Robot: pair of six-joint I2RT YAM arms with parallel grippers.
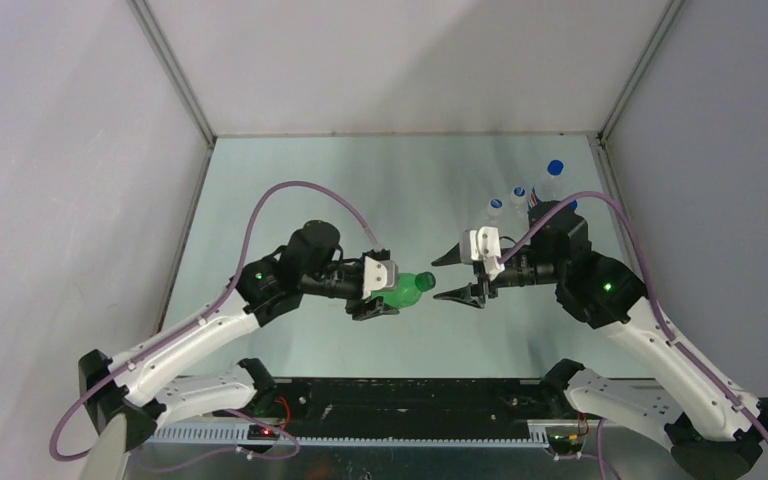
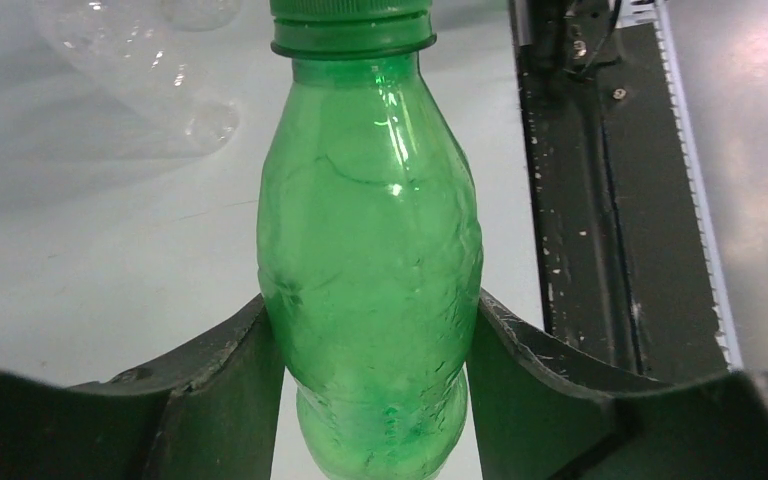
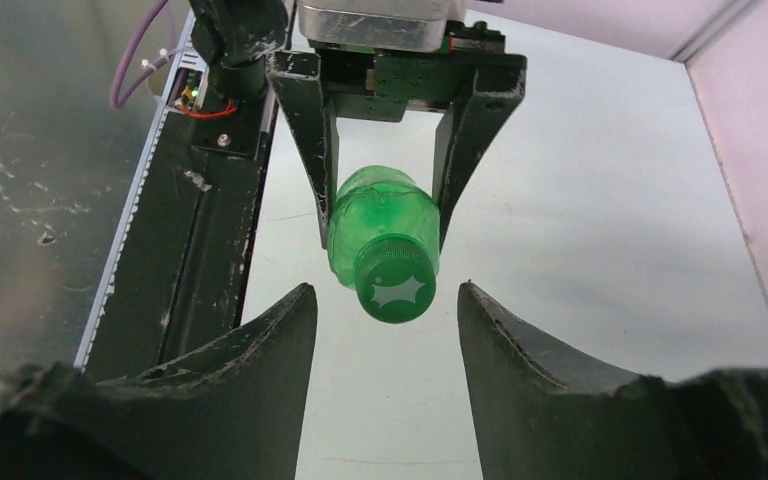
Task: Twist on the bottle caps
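My left gripper (image 1: 388, 293) is shut on the translucent green bottle (image 1: 408, 288) and holds it level above the table, neck towards the right arm. The dark green cap (image 3: 397, 288) sits on the bottle's neck; it also shows at the top of the left wrist view (image 2: 350, 25). My right gripper (image 1: 440, 280) is open and empty, its fingertips (image 3: 300, 310) on either side of the cap and just short of it, not touching. In the right wrist view the left gripper (image 3: 383, 235) clamps the bottle's body (image 3: 380, 215). The white cap is out of view.
Four clear bottles with bright blue caps (image 1: 555, 168) stand at the back right. Clear plastic bottle bodies (image 2: 140, 80) show beyond the green bottle; I cannot tell which they are. A black rail (image 1: 410, 400) runs along the near edge. Grey walls enclose the table.
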